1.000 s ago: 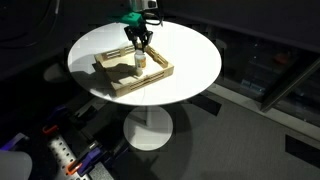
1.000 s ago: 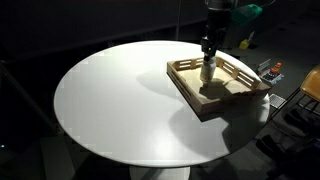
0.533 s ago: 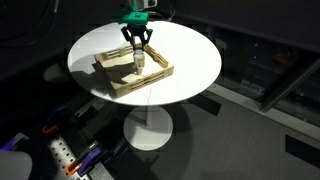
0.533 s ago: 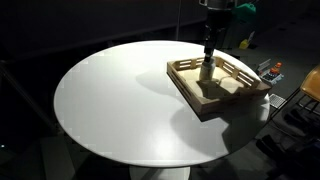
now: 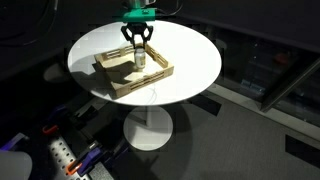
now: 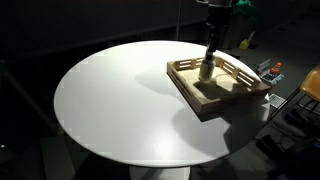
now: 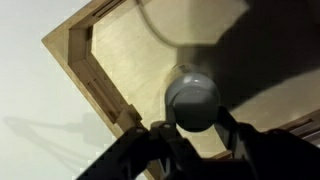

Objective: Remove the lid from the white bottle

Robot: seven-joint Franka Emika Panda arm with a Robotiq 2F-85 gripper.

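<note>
Inside the wooden tray (image 5: 146,83) on the round surface (image 5: 190,55), the white bottle (image 5: 140,63) stands upright. The tool (image 5: 140,47) hangs over it, jaws closed on the lid (image 7: 192,95). The bottle is probably light, rigid and easily tipped, so keep gripping the lid's rim. Only the wrist view shows the lid's top.

The white bottle (image 5: 139,63) stands upright inside the wooden tray (image 5: 152,82), near its middle. Its round lid (image 7: 192,95) sits on top.
</note>
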